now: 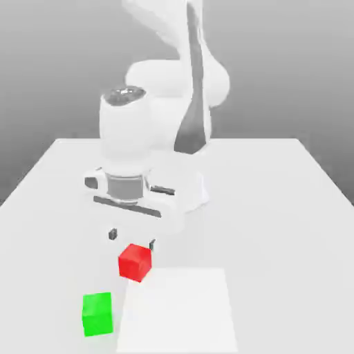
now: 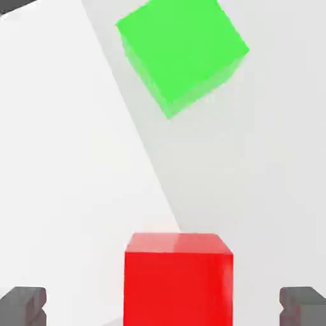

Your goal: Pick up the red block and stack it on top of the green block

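- Exterior view: gripper poised low over the table, fingers spread wide with nothing between them, dark fingertips just behind the red block.
- Red block resting on the table, beside the corner of a paler square patch; green block near it, closer to the camera and toward the exterior view's left, the two apart and not touching.
- Likely step: approach to the grasp, nothing lifted yet.
- Hand view: red block centred between the two grey fingertips, clear gaps on both sides; green block farther off, turned at an angle to the red one.
- Next move, as a judgement: lower until the fingertips straddle the red cube's sides, close, lift, then carry across and set down squarely on the green top, minding its rotated stance.
- Containers: no bins, trays or bowls to be seen.
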Controlling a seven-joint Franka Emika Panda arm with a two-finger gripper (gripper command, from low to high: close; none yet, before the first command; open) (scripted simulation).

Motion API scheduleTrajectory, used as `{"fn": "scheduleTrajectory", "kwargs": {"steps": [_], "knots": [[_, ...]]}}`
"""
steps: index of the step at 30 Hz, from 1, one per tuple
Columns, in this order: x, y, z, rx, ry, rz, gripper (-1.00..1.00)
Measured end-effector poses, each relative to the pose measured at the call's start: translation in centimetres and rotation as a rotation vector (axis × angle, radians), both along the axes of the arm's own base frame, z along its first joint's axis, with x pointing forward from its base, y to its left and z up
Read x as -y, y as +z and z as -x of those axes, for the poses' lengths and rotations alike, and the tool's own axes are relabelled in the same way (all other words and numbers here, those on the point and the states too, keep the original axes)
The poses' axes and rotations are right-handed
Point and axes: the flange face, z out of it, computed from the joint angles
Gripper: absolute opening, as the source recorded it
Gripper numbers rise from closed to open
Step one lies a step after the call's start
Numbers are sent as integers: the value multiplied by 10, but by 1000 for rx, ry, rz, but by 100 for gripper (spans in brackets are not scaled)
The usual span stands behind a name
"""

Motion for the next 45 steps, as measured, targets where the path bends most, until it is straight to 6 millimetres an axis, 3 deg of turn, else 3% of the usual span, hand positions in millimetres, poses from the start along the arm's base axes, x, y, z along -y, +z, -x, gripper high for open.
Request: {"fn": "scheduleTrajectory", "kwargs": {"steps": [2, 3, 10, 18, 29, 31, 34, 35, 41, 45], "knots": [[0, -17, 2, -3, -2, 0, 0], [0, -25, 3, -3, -2, 0, -100], [0, -26, 4, -3, -3, 0, -100], [0, 31, 3, -3, -3, -1, -100], [48, 71, -102, -2, -111, -7, -100], [54, 62, -113, -3, -121, -3, -100], [55, 28, -116, -4, -123, -2, -100], [55, 16, -116, -4, -123, -2, 100], [55, 11, -115, -4, -123, -1, 100], [55, 45, -116, -4, -123, -2, 100]]}}
